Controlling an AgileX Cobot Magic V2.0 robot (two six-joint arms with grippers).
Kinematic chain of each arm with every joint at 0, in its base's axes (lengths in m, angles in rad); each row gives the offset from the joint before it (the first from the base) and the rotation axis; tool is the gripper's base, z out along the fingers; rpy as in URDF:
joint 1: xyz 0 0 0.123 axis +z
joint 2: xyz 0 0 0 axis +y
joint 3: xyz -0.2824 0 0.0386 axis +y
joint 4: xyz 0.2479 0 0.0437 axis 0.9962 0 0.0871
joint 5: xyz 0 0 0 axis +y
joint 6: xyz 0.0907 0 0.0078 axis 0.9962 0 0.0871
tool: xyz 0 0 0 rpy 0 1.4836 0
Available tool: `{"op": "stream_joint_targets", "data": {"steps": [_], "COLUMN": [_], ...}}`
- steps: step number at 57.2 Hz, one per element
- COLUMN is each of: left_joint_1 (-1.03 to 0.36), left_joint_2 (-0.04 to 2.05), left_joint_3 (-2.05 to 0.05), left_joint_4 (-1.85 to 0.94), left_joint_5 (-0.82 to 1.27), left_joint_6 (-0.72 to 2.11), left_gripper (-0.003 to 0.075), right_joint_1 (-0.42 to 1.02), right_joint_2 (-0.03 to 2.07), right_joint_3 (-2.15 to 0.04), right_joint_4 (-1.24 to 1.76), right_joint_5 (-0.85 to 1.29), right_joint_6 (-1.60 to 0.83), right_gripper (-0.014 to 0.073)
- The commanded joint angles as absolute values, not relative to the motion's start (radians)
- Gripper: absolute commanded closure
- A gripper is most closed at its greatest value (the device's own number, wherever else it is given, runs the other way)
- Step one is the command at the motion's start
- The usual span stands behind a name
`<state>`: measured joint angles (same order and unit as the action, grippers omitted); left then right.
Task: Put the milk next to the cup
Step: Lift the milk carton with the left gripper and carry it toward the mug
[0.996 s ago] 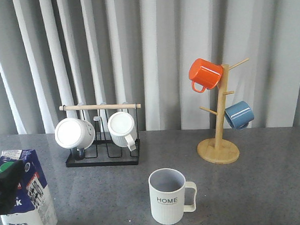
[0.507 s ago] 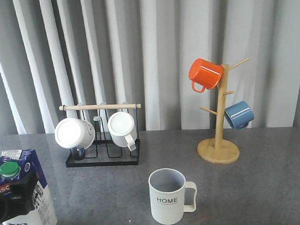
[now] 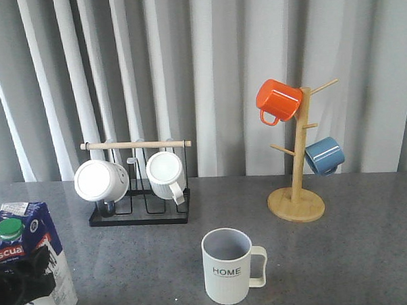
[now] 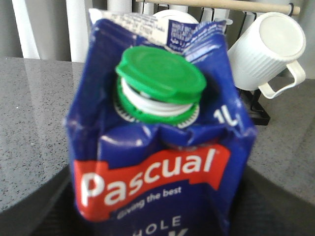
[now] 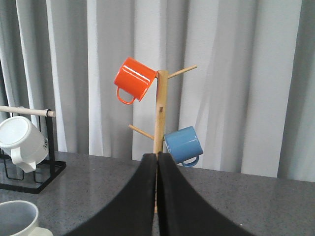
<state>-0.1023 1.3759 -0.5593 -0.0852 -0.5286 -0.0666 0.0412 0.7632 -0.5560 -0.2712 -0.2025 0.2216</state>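
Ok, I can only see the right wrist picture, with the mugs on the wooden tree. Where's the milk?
Observer: The tall blue-and-white gable-top milk carton stands at the front left of the grey speckled table, well to the left of the off-white ribbed "HOME" mug.
Operator: Is the robot holding it?
Observer: Not yet. The left end effector is closing around the carton's lower half.
Operator: Is the lid on?
Observer: Yes, the left wrist view shows the green round cap sitting on top.
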Motion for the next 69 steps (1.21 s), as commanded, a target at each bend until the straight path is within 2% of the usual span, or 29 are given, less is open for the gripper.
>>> {"op": "stream_joint_targets", "data": {"steps": [1,9,19,26,43,50,58,63,69], "left_joint_1": [-0.099,-0.099,-0.099,-0.099,-0.113,-0.216,-0.389,-0.509,-0.640], "left_joint_2": [1.353,1.353,1.353,1.353,1.320,1.256,1.223,1.234,1.268], "left_joint_3": [-0.594,-0.594,-0.594,-0.594,-0.597,-0.612,-0.692,-0.760,-0.836], "left_joint_4": [-0.092,-0.092,-0.092,-0.092,-0.157,-0.454,-0.986,-1.129,-1.161], "left_joint_5": [-0.631,-0.647,-0.640,-0.631,-0.596,-0.617,-0.714,-0.788,-0.843], "left_joint_6": [-0.096,-0.094,-0.094,-0.096,-0.103,0.116,0.572,0.790,0.903], "left_gripper": [0.0390,0.0507,0.0599,0.0624,0.0627,0.0627,0.0627,0.0627,0.0627], "right_joint_1": [0.033,0.033,0.033,0.033,0.033,0.033,0.033,0.033,0.033], "right_joint_2": [0.759,0.759,0.759,0.759,0.759,0.759,0.759,0.759,0.759], "right_joint_3": [-0.580,-0.580,-0.580,-0.580,-0.580,-0.580,-0.580,-0.580,-0.580], "right_joint_4": [-0.275,-0.275,-0.275,-0.275,-0.275,-0.275,-0.275,-0.275,-0.275], "right_joint_5": [-0.274,-0.274,-0.274,-0.274,-0.274,-0.274,-0.274,-0.274,-0.274], "right_joint_6": [0.221,0.221,0.221,0.221,0.221,0.221,0.221,0.221,0.221], "right_gripper": [0.0603,0.0603,0.0603,0.0603,0.0603,0.0603,0.0603,0.0603,0.0603]}}
